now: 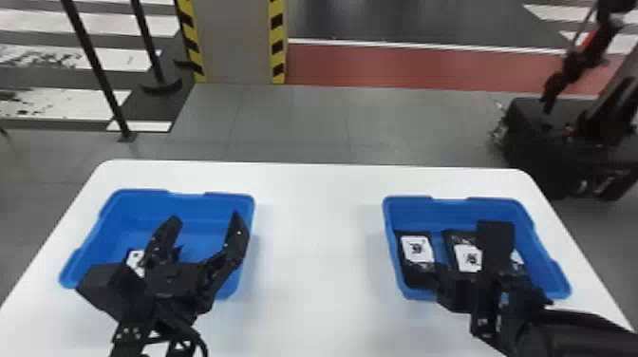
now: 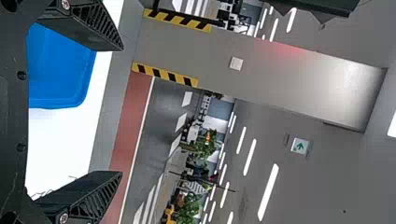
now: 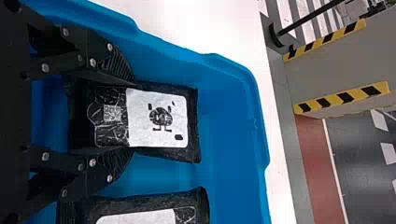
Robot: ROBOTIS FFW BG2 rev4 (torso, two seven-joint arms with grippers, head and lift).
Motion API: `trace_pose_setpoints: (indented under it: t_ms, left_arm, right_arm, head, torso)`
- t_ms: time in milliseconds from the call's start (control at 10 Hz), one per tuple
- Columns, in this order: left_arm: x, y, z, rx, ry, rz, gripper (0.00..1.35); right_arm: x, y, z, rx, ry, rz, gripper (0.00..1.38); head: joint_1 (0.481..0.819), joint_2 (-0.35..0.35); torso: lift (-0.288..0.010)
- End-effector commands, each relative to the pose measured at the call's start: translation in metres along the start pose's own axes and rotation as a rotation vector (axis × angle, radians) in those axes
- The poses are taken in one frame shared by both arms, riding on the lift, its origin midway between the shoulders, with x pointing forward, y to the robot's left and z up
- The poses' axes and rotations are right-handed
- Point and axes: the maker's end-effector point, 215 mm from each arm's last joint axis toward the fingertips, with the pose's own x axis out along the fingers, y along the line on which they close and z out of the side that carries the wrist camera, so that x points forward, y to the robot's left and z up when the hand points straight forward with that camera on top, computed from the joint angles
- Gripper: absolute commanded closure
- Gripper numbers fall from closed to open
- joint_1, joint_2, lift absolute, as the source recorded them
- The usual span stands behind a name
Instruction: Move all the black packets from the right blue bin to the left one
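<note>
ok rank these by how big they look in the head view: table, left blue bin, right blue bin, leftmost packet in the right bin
1. Table
2. Left blue bin and right blue bin: too alike to rank
3. Leftmost packet

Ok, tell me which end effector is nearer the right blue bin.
Right. The right end effector is down in the right blue bin; the left end effector is over the left bin.
</note>
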Motion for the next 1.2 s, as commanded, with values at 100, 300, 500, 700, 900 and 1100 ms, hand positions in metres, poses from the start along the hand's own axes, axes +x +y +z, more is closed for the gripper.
trace_pose_setpoints:
  t_ms: [100,300,500,700,900,1100]
  left_arm:
    - [0.000,0.000,0.001,-0.004,-0.003,0.001,0.08]
    - [0.000,-0.001,0.001,-0.014,-0.006,0.002,0.08]
    - [0.000,-0.003,0.005,-0.023,-0.014,-0.002,0.09]
    - [0.001,-0.006,0.007,-0.045,-0.019,-0.003,0.09]
    - [0.006,-0.012,0.012,-0.058,-0.004,-0.018,0.12]
    - [0.010,-0.024,0.021,-0.089,0.032,-0.051,0.16]
  right_arm:
    - [-0.007,0.005,0.012,-0.018,-0.046,0.005,1.09]
    - [-0.025,0.016,0.019,-0.017,-0.101,0.018,1.11]
    - [-0.059,0.024,0.029,-0.041,-0.154,-0.007,1.11]
    - [-0.101,0.043,0.070,-0.080,-0.273,0.000,1.11]
    - [-0.097,0.086,0.112,-0.088,-0.373,0.214,1.11]
    - [-0.083,0.124,0.154,-0.148,-0.461,0.447,1.11]
  head:
    - [0.695,-0.033]
    - [0.695,-0.030]
    - [0.695,-0.029]
    - [0.695,-0.037]
    - [0.695,-0.025]
    - [0.695,0.020]
  torso:
    - [-0.110]
    - [-0.110]
    - [-0.110]
    - [-0.110]
    - [-0.110]
    - [-0.110]
